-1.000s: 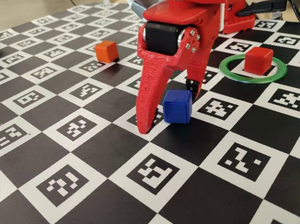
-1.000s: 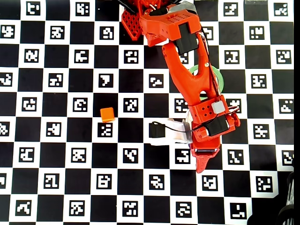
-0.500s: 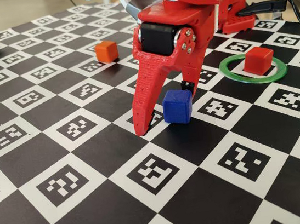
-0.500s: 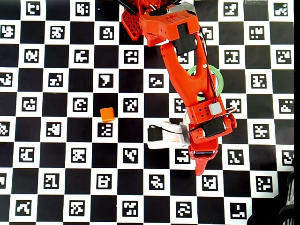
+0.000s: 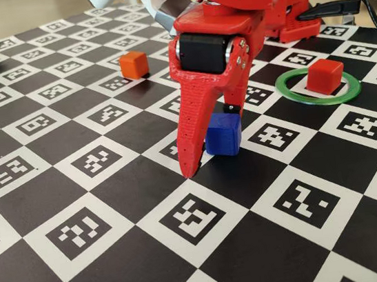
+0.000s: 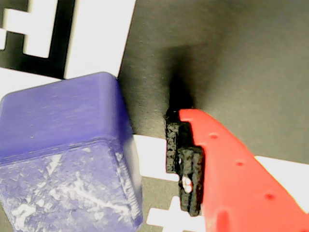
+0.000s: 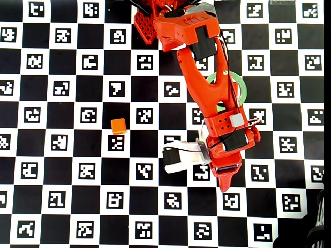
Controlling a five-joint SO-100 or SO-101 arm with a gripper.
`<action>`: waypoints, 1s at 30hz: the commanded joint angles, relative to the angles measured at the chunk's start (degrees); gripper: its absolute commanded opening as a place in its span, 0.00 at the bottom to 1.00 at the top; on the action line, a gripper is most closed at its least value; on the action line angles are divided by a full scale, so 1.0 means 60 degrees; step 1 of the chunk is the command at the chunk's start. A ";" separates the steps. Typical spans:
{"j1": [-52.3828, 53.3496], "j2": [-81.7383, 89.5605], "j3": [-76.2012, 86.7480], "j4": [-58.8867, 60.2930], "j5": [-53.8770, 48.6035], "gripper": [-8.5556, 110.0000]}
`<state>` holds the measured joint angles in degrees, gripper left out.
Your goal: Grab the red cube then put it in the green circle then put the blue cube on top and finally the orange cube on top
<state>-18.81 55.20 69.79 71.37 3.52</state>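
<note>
Straddling the blue cube (image 5: 223,135), the gripper (image 5: 211,143) gapes unclenched — red cube (image 5: 324,75) inside green circle (image 5: 284,89); orange cube (image 5: 134,65) apart.

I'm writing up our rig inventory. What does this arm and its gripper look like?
A red 3D-printed plastic arm with black servo motors and thin cables. Its gripper has one long, tapered red finger and a second red finger tipped with a rough black pad.
</note>
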 commanded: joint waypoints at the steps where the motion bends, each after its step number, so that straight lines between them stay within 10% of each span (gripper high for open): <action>1: 0.0103 0.0527 -0.0088 -0.0103 -0.0469 0.51; 30: 0.0059 0.0571 0.0117 -0.0322 -0.2432 0.41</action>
<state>-18.81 55.20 70.66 70.14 -10.99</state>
